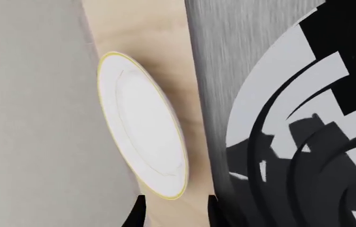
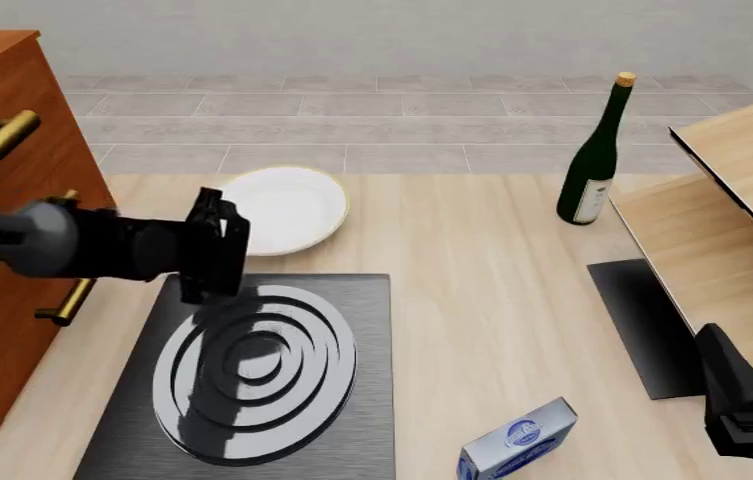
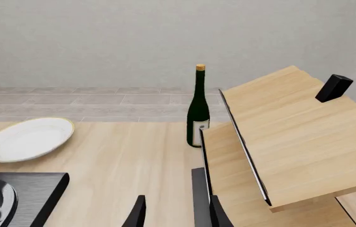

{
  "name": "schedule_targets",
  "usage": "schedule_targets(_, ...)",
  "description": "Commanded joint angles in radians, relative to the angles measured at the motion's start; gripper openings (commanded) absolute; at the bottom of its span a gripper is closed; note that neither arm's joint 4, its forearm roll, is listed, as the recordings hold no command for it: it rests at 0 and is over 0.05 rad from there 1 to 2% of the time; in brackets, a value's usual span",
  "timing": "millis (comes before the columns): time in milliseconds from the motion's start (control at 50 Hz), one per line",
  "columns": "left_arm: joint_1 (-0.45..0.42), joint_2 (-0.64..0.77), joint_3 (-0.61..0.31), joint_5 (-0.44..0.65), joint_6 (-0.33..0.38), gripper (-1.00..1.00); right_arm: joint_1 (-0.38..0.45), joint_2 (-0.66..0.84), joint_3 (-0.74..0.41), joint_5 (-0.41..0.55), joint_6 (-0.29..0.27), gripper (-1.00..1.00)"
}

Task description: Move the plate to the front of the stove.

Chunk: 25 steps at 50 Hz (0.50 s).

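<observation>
Stove (image 2: 263, 375) sits nearest on pale wood table (image 2: 483, 270); grey tiled floor beyond. White yellow-rimmed plate (image 2: 283, 208) lies behind it. Left gripper (image 2: 223, 245) and right gripper (image 3: 174, 213) fingers apart, empty.

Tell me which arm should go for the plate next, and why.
Left. Its gripper hovers right beside the plate, at the stove's far edge. The right gripper sits low at the table's opposite side, well away.
</observation>
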Motion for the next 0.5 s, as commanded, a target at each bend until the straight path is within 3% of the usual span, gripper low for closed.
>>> schedule_targets(20, 0.007, -0.039, 0.036, 0.049, 0.006, 1.00, 0.000, 0.000, 0.000, 0.000, 0.000, 1.00)
schedule_targets(500, -0.018, -0.107, 0.025, 0.094, -0.013, 1.00, 0.000, 0.000, 0.000, 0.000, 0.000, 1.00)
